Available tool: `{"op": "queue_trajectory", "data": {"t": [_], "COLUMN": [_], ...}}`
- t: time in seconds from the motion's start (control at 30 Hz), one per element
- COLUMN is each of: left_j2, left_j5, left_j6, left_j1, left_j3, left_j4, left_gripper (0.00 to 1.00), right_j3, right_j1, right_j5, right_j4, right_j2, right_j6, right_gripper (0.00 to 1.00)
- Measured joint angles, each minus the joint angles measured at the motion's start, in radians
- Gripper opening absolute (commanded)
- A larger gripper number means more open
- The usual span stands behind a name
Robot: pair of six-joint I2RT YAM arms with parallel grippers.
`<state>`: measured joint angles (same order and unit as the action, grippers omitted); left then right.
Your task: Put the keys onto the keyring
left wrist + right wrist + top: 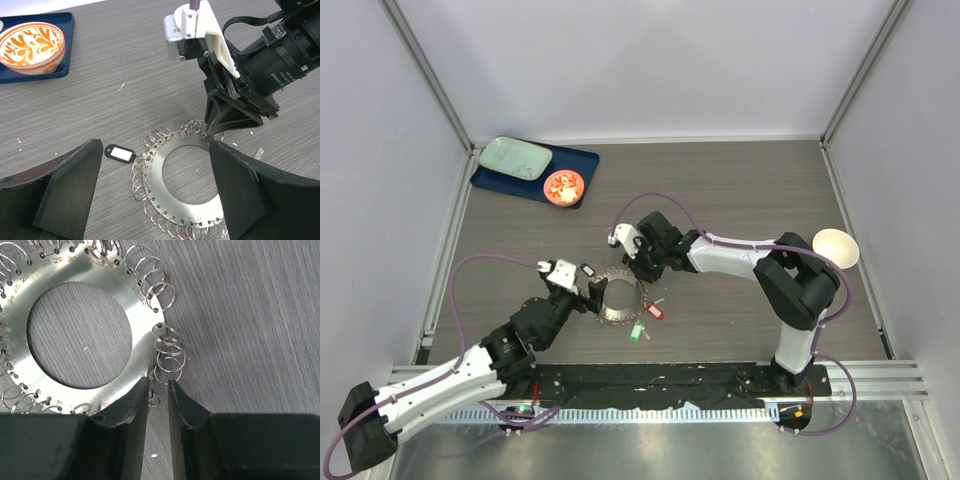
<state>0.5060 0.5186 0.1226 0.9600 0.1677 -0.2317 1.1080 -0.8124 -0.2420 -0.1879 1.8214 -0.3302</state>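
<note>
Right tool [159,384]: jaws a narrow gap apart, tips down at the rim of the keyring [80,335], on its side away from the arm bases. One small split ring [154,399] sits in the gap against one finger. No clamp on it that I can see, no key in hand. Left tool [156,155]: wide open, empty, hanging over the keyring's left side, fingers straddling the fringe.

Keyring is a flat metal disc with a big centre hole and wire split rings through holes along the rim, flat on the tabletop [740,180] between the two tools.

Black-tagged key [120,152] is just off the keyring's left edge, long axis pointing in at the disc, ring end about touching the fringe. Cannot tell if it is hooked on. It lies under the left tool, so the left arm is nearer. Red key [654,311] and green key [636,332] lie loose on the keyring's near-right side, green further out. The right tool looks nearer to these.

Writing: numbers stamped by the rim holes, 29 and 30 legible in the right wrist view. The black tag's white label looks blank. Lettering on the right wrist's camera barrel [287,55] is unreadable.

Orange patterned bowl [31,45] on blue tray [55,72], well off the keyring's far-left.
</note>
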Motion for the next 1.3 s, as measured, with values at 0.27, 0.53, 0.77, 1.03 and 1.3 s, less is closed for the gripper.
{"op": "queue_trajectory", "data": {"t": [0.27,0.53,0.77,1.03,1.3], "left_j2": [0.001,0.010,0.013,0.016,0.016], "left_j5": [0.000,-0.001,-0.007,-0.008,-0.008], "left_j6": [0.000,0.000,0.000,0.000,0.000], "left_j1": [0.000,0.000,0.000,0.000,0.000], "left_j3": [0.000,0.000,0.000,0.000,0.000], "left_j4": [0.000,0.001,0.003,0.004,0.004], "left_gripper": [0.92,0.92,0.92,0.92,0.92], "right_j3": [-0.034,-0.055,-0.067,-0.097,-0.114], "right_j1": [0.005,0.018,0.033,0.070,0.084], "right_j5": [0.014,0.015,-0.016,-0.079,-0.111], "right_j4": [-0.001,0.000,0.018,0.078,0.110], "right_j2": [-0.016,-0.027,-0.029,-0.029,-0.029], "right_j6": [0.001,0.001,0.007,0.035,0.056], "right_gripper": [0.30,0.29,0.29,0.25,0.20]}}
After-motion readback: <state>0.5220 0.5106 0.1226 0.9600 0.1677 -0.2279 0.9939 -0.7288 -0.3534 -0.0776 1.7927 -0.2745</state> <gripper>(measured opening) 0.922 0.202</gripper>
